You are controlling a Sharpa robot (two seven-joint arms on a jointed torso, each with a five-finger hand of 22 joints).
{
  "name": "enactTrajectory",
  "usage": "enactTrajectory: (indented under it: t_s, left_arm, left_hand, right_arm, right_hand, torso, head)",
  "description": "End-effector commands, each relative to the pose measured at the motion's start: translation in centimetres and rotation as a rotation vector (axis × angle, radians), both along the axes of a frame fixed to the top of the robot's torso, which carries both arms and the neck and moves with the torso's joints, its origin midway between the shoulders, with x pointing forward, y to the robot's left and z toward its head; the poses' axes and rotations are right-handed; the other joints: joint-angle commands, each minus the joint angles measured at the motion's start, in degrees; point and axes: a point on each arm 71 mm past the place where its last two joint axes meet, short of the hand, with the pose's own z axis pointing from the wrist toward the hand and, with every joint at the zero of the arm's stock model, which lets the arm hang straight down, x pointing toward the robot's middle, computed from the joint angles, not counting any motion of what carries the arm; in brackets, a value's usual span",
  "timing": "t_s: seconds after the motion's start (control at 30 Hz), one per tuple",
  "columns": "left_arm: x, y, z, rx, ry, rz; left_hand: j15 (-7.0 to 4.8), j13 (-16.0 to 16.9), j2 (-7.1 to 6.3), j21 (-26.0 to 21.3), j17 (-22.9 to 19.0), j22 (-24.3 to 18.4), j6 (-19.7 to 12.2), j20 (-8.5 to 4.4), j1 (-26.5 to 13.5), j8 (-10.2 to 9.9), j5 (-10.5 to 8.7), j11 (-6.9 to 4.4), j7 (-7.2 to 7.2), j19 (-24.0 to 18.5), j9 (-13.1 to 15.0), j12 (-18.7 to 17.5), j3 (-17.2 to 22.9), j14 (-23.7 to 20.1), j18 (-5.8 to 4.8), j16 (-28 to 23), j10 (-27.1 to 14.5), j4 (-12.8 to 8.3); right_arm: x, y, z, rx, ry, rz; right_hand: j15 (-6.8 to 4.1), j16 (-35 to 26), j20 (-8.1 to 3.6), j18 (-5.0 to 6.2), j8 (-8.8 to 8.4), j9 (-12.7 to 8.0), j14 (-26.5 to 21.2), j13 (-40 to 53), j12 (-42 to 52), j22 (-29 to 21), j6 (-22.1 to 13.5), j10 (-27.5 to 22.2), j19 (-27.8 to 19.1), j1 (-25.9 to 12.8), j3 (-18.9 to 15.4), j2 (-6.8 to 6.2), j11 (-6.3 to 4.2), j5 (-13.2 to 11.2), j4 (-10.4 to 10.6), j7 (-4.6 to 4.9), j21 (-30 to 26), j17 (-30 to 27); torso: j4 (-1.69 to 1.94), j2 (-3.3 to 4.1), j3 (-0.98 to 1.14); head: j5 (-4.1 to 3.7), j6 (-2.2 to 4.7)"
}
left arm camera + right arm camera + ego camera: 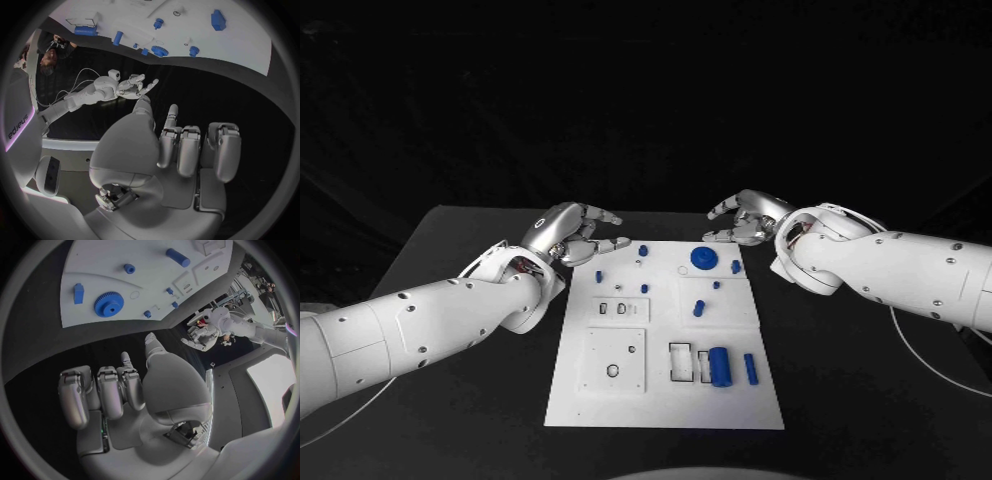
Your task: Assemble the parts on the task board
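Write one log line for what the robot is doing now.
left hand: empty, at board's far corner | right hand: empty, beyond board | gear: on board

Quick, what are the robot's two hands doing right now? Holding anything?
Left hand: open, fingers apart, holding nothing, beside the task board's far corner.
Right hand: open, holding nothing, at the other far corner.

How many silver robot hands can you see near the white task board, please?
2. The left hand hovers by the far left corner of the white task board, and the right hand by its far right corner. Both hold nothing.
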Motion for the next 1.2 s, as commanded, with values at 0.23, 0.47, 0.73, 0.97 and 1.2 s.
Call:
enactTrajectory:
  t_s: [0.23,0.47,0.73,0.97,1.2]
  left_arm:
    - [-0.2,-0.2,0.1,0.000,-0.003,-0.019]
    - [-0.2,-0.1,0.1,0.000,-0.003,-0.018]
    - [-0.3,0.0,0.1,0.000,-0.004,-0.018]
    - [-0.3,0.1,0.1,0.000,-0.004,-0.018]
    - [-0.4,0.1,0.1,0.000,-0.004,-0.018]
  left_hand:
    - [0.40,15.05,0.66,0.14,15.08,15.10,-0.23,0.35,0.01,-0.27,-0.17,0.46,0.14,6.12,-0.07,0.15,-0.27,6.17,-0.42,0.15,6.05,-0.03]
    - [0.40,15.05,0.66,0.14,15.08,15.10,-0.23,0.35,0.01,-0.27,-0.17,0.46,0.14,6.12,-0.07,0.15,-0.27,6.17,-0.42,0.15,6.05,-0.03]
    - [0.40,15.05,0.66,0.14,15.08,15.10,-0.23,0.35,0.01,-0.27,-0.17,0.46,0.14,6.12,-0.07,0.15,-0.27,6.17,-0.42,0.15,6.05,-0.03]
    - [0.40,15.05,0.66,0.14,15.08,15.10,-0.23,0.35,0.01,-0.27,-0.17,0.46,0.14,6.12,-0.07,0.15,-0.27,6.17,-0.42,0.15,6.05,-0.03]
    - [0.40,15.05,0.66,0.14,15.08,15.10,-0.23,0.35,0.01,-0.27,-0.17,0.46,0.14,6.12,-0.07,0.15,-0.27,6.17,-0.42,0.15,6.05,-0.03]
  right_arm:
    - [0.3,0.6,-1.4,-0.167,-0.017,0.005]
    - [0.5,1.3,-2.4,-0.220,-0.010,0.009]
    - [0.6,1.9,-3.1,-0.279,0.003,0.019]
    - [0.8,2.2,-3.7,-0.319,0.020,0.013]
    - [1.0,2.7,-4.3,-0.334,0.023,0.005]
  right_hand:
    - [-1.61,0.19,-0.96,-0.39,2.13,2.74,5.97,15.04,0.20,15.08,4.13,5.93,6.00,0.50,2.79,-2.01,-0.32,4.91,-1.44,2.18,0.20,15.09]
    - [-1.37,0.19,-0.81,-0.39,2.29,3.64,5.97,15.04,0.20,15.08,5.67,5.93,6.00,1.51,4.66,-3.14,0.14,7.08,-2.79,2.68,0.20,15.09]
    - [-1.30,0.19,-0.74,-0.39,1.75,3.69,5.97,15.04,0.20,15.08,5.54,5.93,6.00,1.78,5.27,-4.05,0.25,6.78,-3.19,2.80,0.20,15.09]
    - [-1.26,0.19,-0.69,-0.39,1.40,3.69,5.97,15.04,0.20,15.08,5.39,5.93,6.00,1.90,5.72,-4.19,0.29,6.17,-3.26,2.83,0.20,15.09]
    - [-1.25,0.19,-0.68,-0.39,1.19,3.69,5.97,15.04,0.20,15.08,5.30,5.93,6.00,2.08,6.08,-4.10,0.29,6.14,-3.36,2.82,0.20,15.09]
  torso:
    - [0.03,0.00,0.02]
    - [-0.02,-0.07,0.02]
    - [-0.07,-0.05,0.01]
    - [-0.02,-0.01,0.02]
    - [-0.03,0.05,0.05]
  head:
    - [0.14,-0.44]
    - [0.16,-0.64]
    - [0.30,-0.68]
    - [0.28,-0.63]
    - [0.46,-0.66]
